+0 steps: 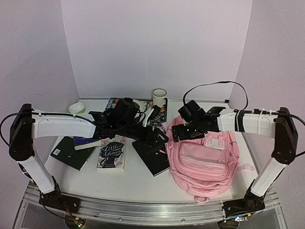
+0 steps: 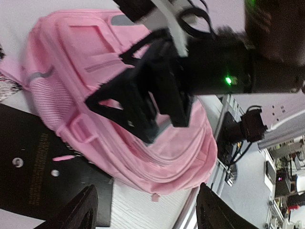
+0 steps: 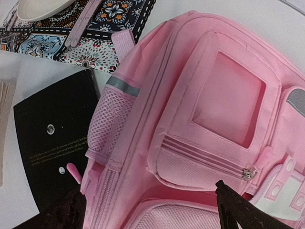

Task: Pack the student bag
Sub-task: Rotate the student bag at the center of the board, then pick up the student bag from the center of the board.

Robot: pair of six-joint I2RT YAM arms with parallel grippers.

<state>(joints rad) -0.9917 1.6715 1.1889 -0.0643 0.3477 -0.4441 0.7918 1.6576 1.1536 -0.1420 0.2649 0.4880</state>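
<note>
student bag [image 3: 209,95] beneath right tool [image 3: 148,200]

Bright even light, soft shadows, blurred wrist-view foregrounds

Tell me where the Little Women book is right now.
In the top view, the Little Women book lies flat on the table's left half, between a dark green book on its left and a black book on its right.
</note>
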